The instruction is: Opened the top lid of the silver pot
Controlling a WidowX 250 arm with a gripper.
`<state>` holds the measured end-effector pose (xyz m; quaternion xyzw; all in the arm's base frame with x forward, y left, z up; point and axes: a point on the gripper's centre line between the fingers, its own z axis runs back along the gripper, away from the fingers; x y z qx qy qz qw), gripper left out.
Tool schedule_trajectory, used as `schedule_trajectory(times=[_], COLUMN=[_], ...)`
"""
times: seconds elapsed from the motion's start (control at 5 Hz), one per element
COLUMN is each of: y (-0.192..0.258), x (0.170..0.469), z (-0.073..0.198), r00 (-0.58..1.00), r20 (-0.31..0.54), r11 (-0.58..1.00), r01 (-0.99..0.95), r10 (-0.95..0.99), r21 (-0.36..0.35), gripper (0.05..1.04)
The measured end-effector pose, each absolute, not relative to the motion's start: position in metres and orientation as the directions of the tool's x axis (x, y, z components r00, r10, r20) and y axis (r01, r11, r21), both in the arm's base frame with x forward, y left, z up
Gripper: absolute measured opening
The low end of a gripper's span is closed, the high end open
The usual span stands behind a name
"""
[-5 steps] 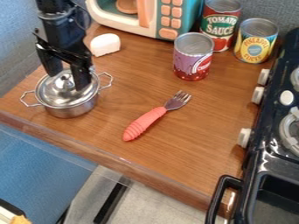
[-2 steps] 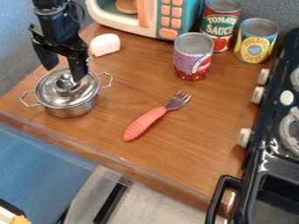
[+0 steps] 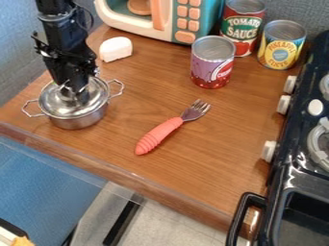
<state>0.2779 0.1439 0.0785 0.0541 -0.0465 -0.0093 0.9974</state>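
Your gripper (image 3: 75, 90) hangs over the pot (image 3: 78, 121) with its jaws drawn close together, clamped on the knob in the middle of the lid (image 3: 56, 105), though you cannot tell from here how firmly they bite. The lid sits on the pot's rim, so you have the pot covered, standing upright at the left of the counter (image 3: 122, 144) with a loop handle out on each side. Beyond it you have the white block (image 3: 116, 49), and to its right the fork (image 3: 160, 134), apart from the pot.
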Motion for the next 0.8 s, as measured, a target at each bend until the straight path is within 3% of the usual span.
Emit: schedule_trajectory(times=[0.2, 0.4, 0.8], y=[0.143, 0.139, 0.09], x=[0.274, 0.274, 0.284], z=[0.077, 0.078, 0.134], r00=[0.997, 0.998, 0.972], r20=[0.066, 0.055, 0.172], r11=[0.994, 0.993, 0.979], r01=[0.02, 0.028, 0.13], r10=[-0.027, -0.034, -0.157], r21=[0.11, 0.112, 0.16], gripper=[0.278, 0.277, 0.277])
